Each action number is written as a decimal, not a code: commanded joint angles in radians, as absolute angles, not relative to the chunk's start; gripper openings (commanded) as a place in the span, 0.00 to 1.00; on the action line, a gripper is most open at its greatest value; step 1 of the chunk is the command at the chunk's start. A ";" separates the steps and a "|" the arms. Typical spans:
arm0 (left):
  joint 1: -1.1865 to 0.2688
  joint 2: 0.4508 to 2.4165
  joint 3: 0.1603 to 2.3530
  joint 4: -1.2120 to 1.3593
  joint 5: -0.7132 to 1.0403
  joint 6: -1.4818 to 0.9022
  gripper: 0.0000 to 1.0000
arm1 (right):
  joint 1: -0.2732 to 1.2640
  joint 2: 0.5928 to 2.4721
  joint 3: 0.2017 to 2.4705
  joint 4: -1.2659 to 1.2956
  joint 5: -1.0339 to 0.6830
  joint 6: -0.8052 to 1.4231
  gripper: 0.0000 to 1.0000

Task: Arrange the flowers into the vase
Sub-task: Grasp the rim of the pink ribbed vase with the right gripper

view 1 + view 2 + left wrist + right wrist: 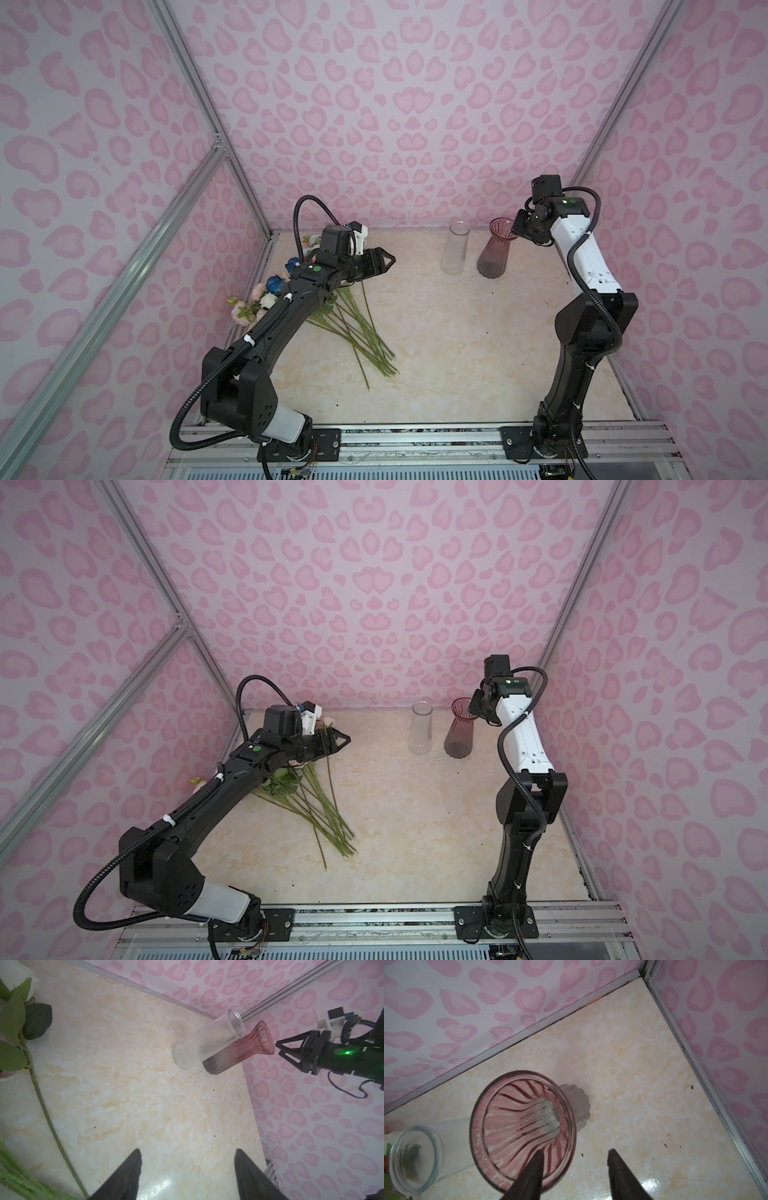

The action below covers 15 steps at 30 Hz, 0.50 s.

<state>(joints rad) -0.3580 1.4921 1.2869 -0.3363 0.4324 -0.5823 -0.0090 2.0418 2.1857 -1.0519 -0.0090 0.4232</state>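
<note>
Standing at the front of a pink heart-papered booth, I see the job barely begun. At the far left, the flowers [349,328] lie in one loose bundle on the marbled cream table [457,353]. Their pink, white and blue heads point toward the left wall, and the long green stems fan out toward the middle. Not one stem is in a vase yet. The left gripper [187,1151] hovers above the upper part of that bundle, its claw released, with only bare tabletop showing between the two dark fingers. Further right, near the back wall, a clear ribbed glass vase [455,249] stands upright and empty. Just beside it stands a pink fluted glass vase [496,249] with a flared mouth, also empty. At the far right, the right gripper [575,1151] hangs by the pink vase's rim, claw released and holding nothing. One finger is over the mouth and the other outside it, and I cannot tell whether it touches the glass. By my judgement every flower remains to be picked up and stood in a vase. I can read no brand, label or writing anywhere. There is only a green light on each wrist, and a small white mark on the left arm that is too small to make out.
</note>
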 commanded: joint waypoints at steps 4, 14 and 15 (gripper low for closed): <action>-0.371 1.494 1.293 -0.311 0.432 -0.573 0.72 | -0.015 2.109 2.244 -1.086 -0.060 0.410 0.49; -0.371 1.495 1.295 -0.324 0.446 -0.567 0.72 | -0.016 2.191 2.337 -1.121 -0.078 0.434 0.39; -0.371 1.496 1.296 -0.325 0.444 -0.565 0.72 | -0.018 2.194 2.344 -1.121 -0.077 0.435 0.38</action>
